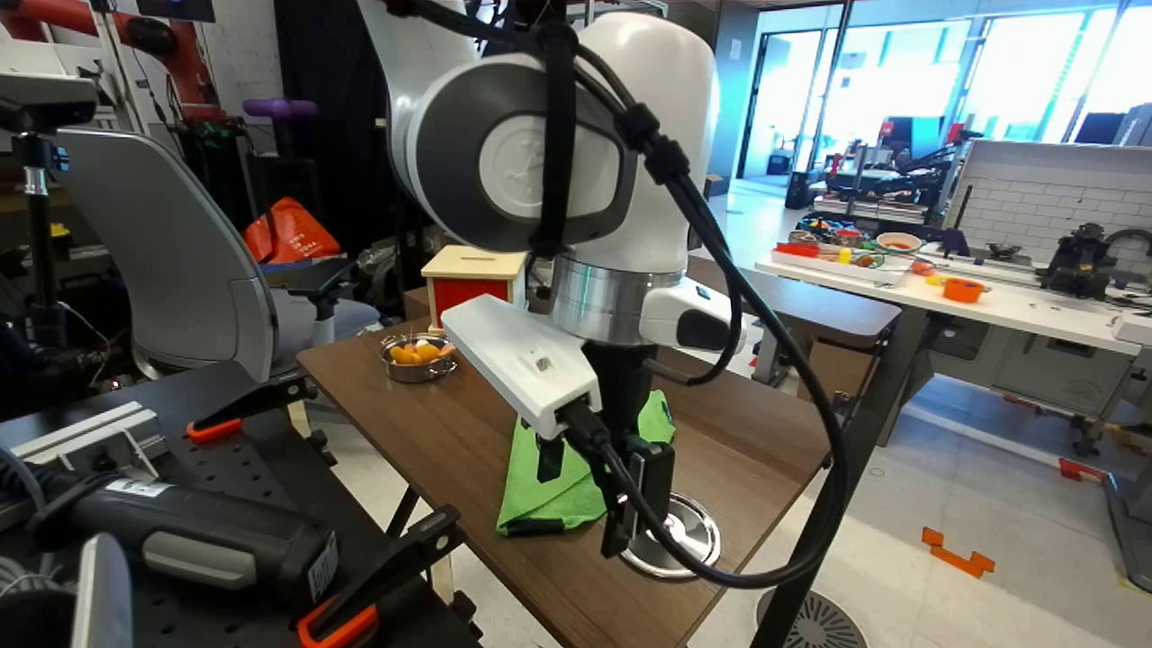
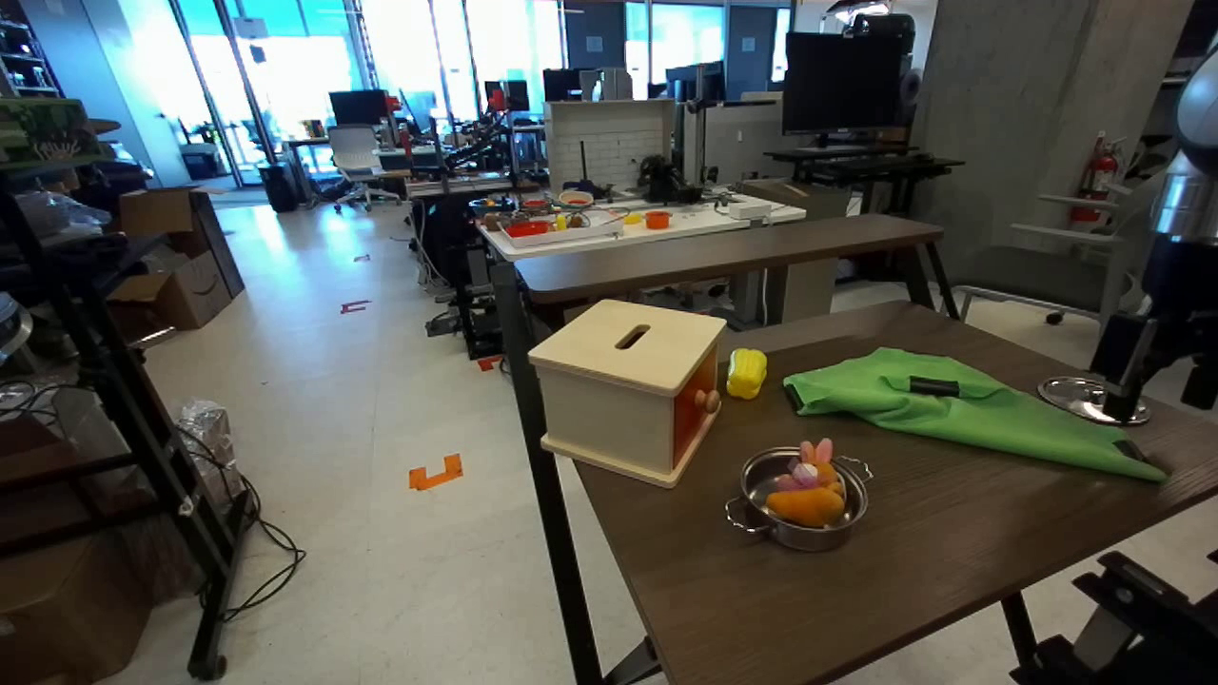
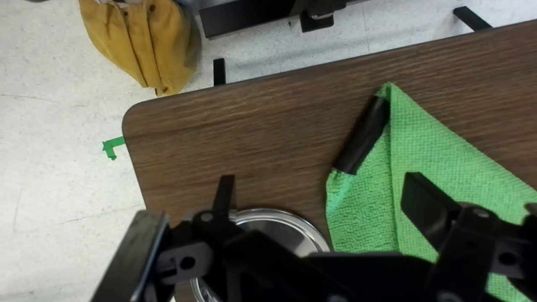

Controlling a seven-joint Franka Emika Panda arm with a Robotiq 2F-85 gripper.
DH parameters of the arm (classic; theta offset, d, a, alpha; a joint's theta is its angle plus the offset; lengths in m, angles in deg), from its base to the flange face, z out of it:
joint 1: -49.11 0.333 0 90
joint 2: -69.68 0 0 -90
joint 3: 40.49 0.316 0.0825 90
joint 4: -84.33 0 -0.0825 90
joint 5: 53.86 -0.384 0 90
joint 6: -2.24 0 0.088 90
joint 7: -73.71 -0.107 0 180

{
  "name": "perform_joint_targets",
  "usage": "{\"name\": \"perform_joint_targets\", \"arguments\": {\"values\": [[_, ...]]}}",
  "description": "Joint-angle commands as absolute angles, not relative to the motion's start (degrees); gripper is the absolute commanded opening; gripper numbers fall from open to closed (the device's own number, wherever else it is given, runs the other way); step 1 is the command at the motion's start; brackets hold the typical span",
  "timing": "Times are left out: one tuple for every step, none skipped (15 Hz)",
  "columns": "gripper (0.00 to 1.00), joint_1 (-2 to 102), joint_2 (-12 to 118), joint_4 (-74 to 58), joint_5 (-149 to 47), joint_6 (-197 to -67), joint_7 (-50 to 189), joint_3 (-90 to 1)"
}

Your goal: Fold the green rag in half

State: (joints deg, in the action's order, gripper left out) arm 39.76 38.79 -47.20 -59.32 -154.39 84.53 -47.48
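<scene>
Green rag [image 2: 961, 416], brown wood-grained table [image 2: 913, 533]
The rag bears black strips [image 2: 934, 387]; the round disc [image 1: 693, 533] is silver.

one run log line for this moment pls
gripper: open, empty | green rag: on table, layers overlapping, not gripped | metal disc: beside green rag

Arm [image 1: 598, 184] bent, higher than green rag [image 1: 531, 486]; wrist [image 1: 605, 301] hangs downward. Gripper [image 3: 321, 184] points down, jaws well apart: in wrist view, one finger [image 3: 426, 207] overlaps rag, opposite finger [image 3: 224, 195] lies past its edge. Clearance from rag hard to judge.
</scene>
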Motion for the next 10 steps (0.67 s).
{"name": "perform_joint_targets", "arguments": {"values": [[0.72, 39.2, 36.7, -45.8, -57.3, -155.6, 82.8, -47.0], [0.69, 39.4, 36.3, -45.6, -57.0, -155.5, 82.6, -47.2], [0.67, 39.4, 36.1, -45.3, -56.7, -155.3, 82.5, -47.2], [0.60, 39.5, 35.9, -45.1, -56.3, -155.1, 82.4, -47.3], [0.53, 39.5, 35.7, -44.8, -56.0, -154.8, 82.4, -47.3], [0.43, 39.7, 35.3, -44.5, -55.4, -155.1, 82.3, -47.4], [0.37, 39.7, 35.0, -44.1, -55.0, -155.2, 82.4, -47.5], [0.28, 39.9, 34.5, -43.6, -54.6, -155.3, 82.3, -47.5], [0.22, 39.9, 34.0, -43.0, -54.2, -155.1, 82.2, -47.4], [0.13, 40.7, 33.5, -42.5, -53.1, -155.2, 81.9, -47.8]]}}
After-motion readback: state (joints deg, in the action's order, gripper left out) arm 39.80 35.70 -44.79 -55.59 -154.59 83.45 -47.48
